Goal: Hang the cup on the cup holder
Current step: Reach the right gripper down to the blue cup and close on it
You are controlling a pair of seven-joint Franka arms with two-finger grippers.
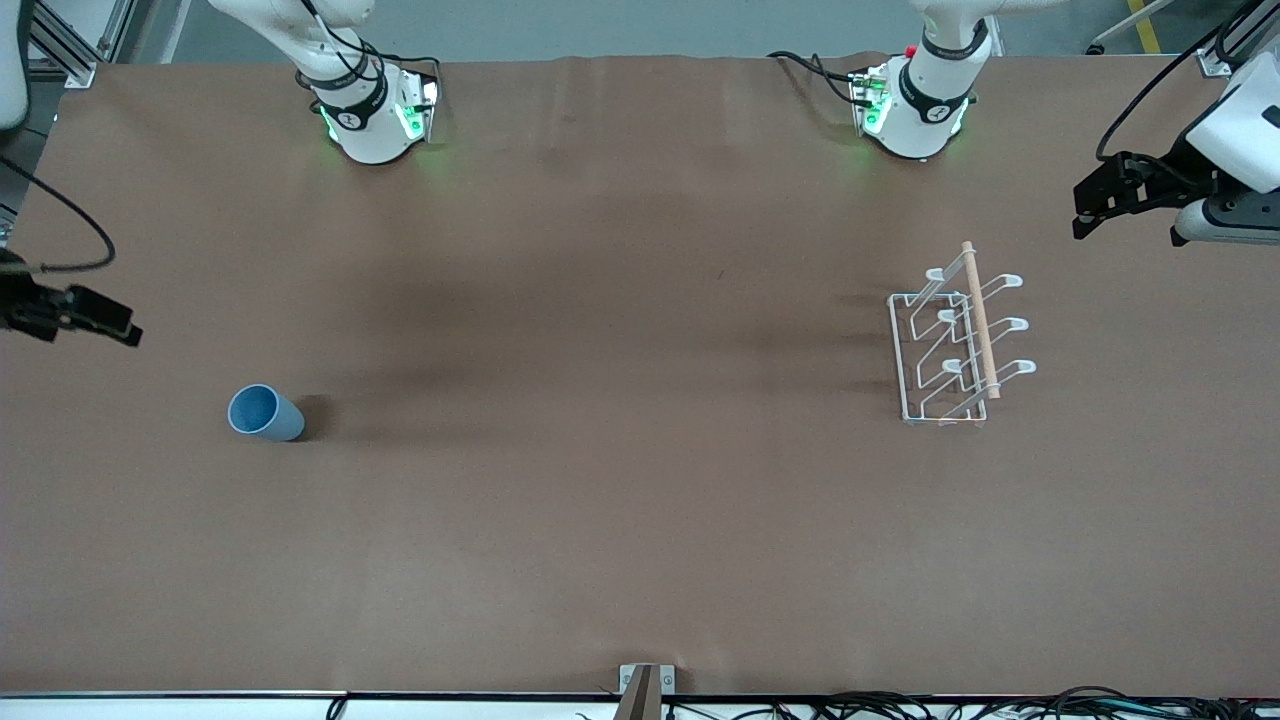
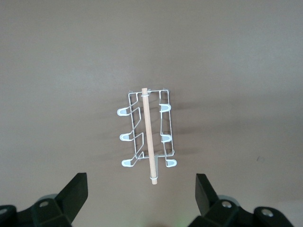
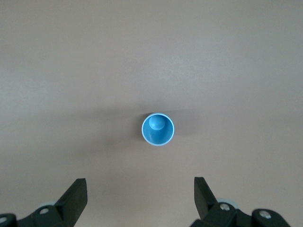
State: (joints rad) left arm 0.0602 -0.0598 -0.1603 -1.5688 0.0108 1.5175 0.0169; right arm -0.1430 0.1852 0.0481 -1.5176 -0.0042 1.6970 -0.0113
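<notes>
The cup (image 1: 265, 413) is light blue and stands upright, mouth up, on the brown table toward the right arm's end. In the right wrist view the cup (image 3: 157, 129) lies below my right gripper (image 3: 140, 189), which is open and empty. In the front view the right gripper (image 1: 125, 328) hangs over the table's edge at that end. The cup holder (image 1: 960, 345), a white wire rack with a wooden rod on top, stands toward the left arm's end. My left gripper (image 1: 1085, 210) is open and empty, up in the air beside the cup holder (image 2: 147, 135), as the left wrist view (image 2: 142, 189) shows.
The brown table (image 1: 620, 420) carries nothing else between the cup and the rack. The two arm bases (image 1: 372, 120) (image 1: 915, 115) stand along the table's edge farthest from the front camera. Cables lie past the table's near edge.
</notes>
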